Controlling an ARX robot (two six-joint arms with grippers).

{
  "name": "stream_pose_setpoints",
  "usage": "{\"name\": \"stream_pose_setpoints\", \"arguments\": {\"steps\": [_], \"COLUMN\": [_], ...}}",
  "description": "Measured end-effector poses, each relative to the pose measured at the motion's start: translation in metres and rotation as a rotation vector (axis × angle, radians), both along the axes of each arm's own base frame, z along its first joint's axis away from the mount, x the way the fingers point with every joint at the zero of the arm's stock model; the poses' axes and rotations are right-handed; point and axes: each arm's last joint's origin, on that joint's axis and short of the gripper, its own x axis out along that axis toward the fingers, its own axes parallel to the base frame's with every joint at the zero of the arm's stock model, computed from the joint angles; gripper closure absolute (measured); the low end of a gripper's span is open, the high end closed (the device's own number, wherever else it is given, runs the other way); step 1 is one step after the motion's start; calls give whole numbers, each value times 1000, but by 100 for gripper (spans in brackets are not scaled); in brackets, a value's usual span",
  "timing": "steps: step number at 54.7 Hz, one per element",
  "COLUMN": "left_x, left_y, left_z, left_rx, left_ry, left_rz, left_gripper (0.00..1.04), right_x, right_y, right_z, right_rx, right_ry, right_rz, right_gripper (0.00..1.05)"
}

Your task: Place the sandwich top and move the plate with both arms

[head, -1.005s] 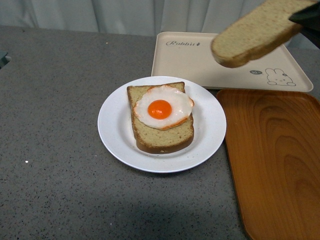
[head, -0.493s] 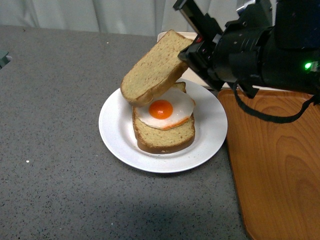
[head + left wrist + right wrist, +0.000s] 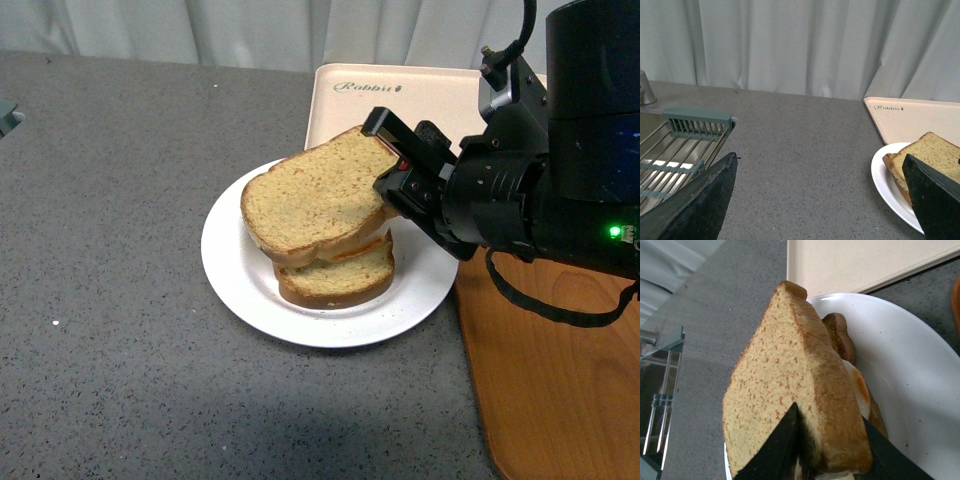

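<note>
— Two trays? Describe the setting.
— Grey speckled countertop (image 3: 110, 250), pale curtain (image 3: 790, 45) behind. Cream tray (image 3: 440, 95) at one o'clock of the plate (image 3: 240, 280), wood-grain tray (image 3: 560, 400) at four.
— The sandwich top (image 3: 315, 200)?
— Tan, darker crust, tilted on the fried egg (image 3: 860, 387) and lower slice (image 3: 340, 280) on the plate, pinched by the right gripper (image 3: 392, 160) from three o'clock. Left gripper (image 3: 819, 159) gapes wide.
— Writing?
— "Rabbit" on the cream tray.

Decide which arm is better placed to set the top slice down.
Right. The right gripper is shut on the sandwich top, tilted over the egg on the plate; the left gripper is open, well away from the plate.
</note>
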Motion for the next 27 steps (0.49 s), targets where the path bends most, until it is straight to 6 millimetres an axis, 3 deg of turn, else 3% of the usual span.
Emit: {"name": "stream_pose_setpoints", "arguments": {"steps": [7, 16, 18, 22, 27], "left_x": [0, 0, 0, 0, 0], "left_y": [0, 0, 0, 0, 0], "left_z": [0, 0, 0, 0, 0], "left_rx": [0, 0, 0, 0, 0], "left_ry": [0, 0, 0, 0, 0], "left_rz": [0, 0, 0, 0, 1], "left_gripper": [6, 6, 6, 6, 6], "right_x": [2, 1, -2, -12, -48], "right_y": [-23, -66, -73, -91, -124], "right_z": [9, 46, 50, 56, 69], "right_rx": [-71, -137, -156, -300, -482], "right_ry": [0, -90, -113, -335, -596], "right_rz": [-65, -122, -136, -257, -319], "right_gripper": [46, 12, 9, 18, 34]}}
